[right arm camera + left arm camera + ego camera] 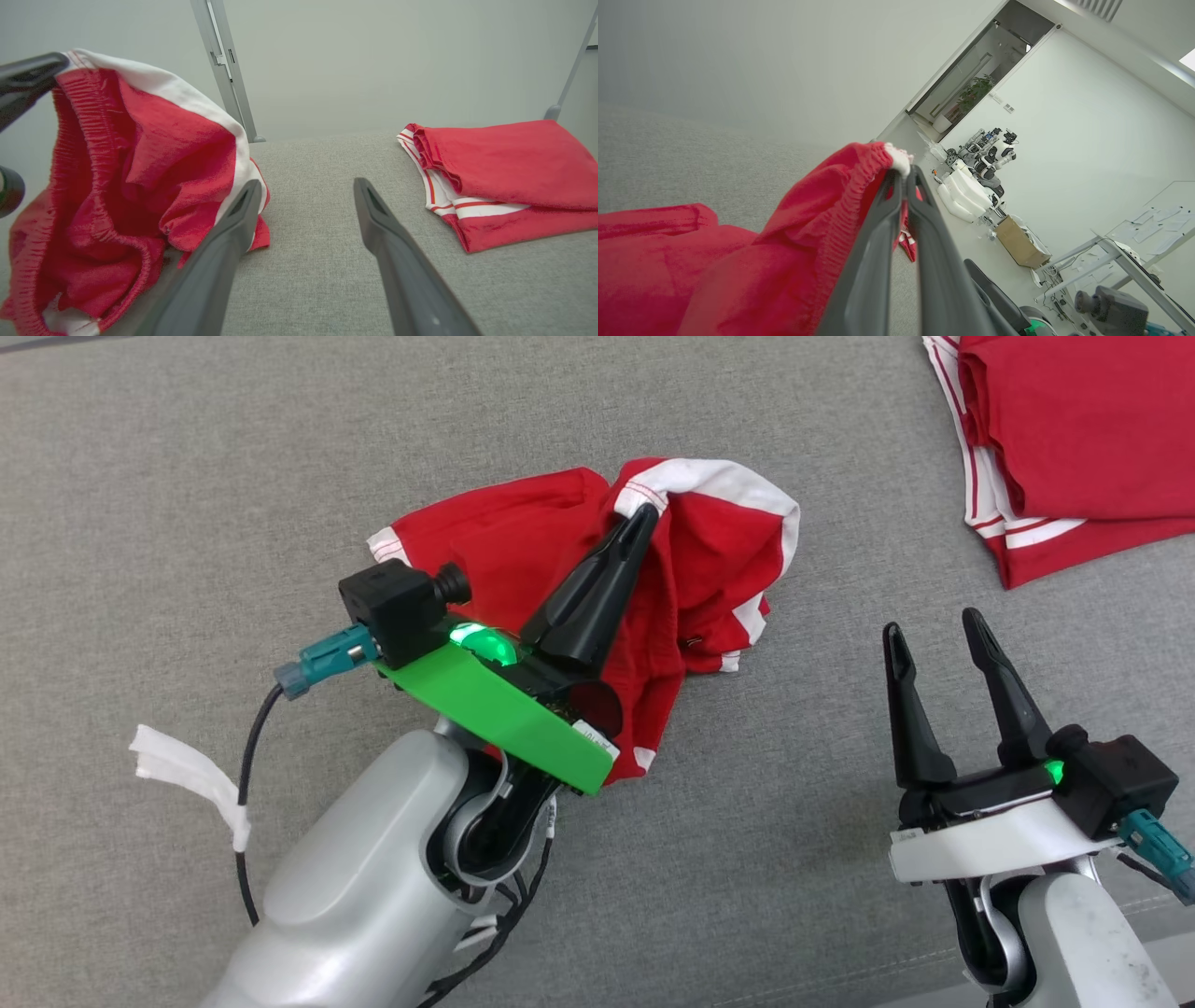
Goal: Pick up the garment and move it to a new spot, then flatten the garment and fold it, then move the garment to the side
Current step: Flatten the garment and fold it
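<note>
Red garment (504,532) | edge clamped in left claw (642,515) tips | right claw (934,623) spread, apart

Grey woven fabric surface (187,476). Plain pale wall (350,60) behind far edge, 2 metal uprights (224,65). Open doorway (971,79), potted plant (976,89) beyond. Cardboard box (1020,240) on pale floor (971,238). Ceiling light panel (1186,59) lit.

one crumpled garment (523,532), one folded stack (1074,429), two pincers (642,513) (934,623)

Pale grey forearm (364,859), black gripper fingers (597,588), green wrist plate (504,709), teal connector (322,658), black cable (245,784)
</note>
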`<state>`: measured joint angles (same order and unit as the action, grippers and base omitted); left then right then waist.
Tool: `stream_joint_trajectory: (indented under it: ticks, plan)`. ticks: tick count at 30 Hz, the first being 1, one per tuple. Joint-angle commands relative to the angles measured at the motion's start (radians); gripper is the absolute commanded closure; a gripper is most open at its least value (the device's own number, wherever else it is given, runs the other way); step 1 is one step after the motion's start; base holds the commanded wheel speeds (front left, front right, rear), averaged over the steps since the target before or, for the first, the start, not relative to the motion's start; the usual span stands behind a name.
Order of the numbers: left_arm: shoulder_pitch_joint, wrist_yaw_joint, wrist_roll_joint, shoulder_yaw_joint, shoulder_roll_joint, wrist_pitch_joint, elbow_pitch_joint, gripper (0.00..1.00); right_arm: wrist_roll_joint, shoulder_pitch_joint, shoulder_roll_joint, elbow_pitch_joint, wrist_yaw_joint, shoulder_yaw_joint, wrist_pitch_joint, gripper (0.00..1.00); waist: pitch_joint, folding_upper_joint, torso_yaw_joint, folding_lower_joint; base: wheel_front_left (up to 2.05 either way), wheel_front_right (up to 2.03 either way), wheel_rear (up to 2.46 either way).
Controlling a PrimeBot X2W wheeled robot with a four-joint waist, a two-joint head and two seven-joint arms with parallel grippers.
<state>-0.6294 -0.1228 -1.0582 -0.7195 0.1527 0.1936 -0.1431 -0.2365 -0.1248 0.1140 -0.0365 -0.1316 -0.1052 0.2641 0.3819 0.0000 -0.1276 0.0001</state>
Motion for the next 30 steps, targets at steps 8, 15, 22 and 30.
stream_joint_trajectory:
  ticks: [8,15,22,30]
  plan:
    - [0.115,0.068,0.042,0.009,0.156,-0.021,0.170,1.00,-0.261,0.020,0.029,0.087,0.002,-0.074,0.000,0.00,-0.015,0.0000,0.064,-0.0001,0.00,0.00,0.00]
    - [0.231,0.115,0.032,0.041,0.252,-0.008,0.273,1.00,-0.447,-0.031,0.102,0.184,0.002,-0.167,0.000,0.00,-0.006,0.0000,0.124,-0.0001,0.00,0.00,0.00]
    - [0.277,0.147,0.039,0.070,0.310,-0.003,0.319,1.00,-0.670,-0.102,0.179,0.273,0.001,-0.326,0.000,0.00,-0.004,0.0000,0.169,-0.0001,0.00,0.00,0.00]
    - [0.290,0.151,0.029,0.100,0.317,0.022,0.311,1.00,-0.640,-0.135,0.223,0.338,0.001,-0.368,-0.002,0.00,0.002,0.0000,0.190,-0.0001,0.00,0.00,0.00]
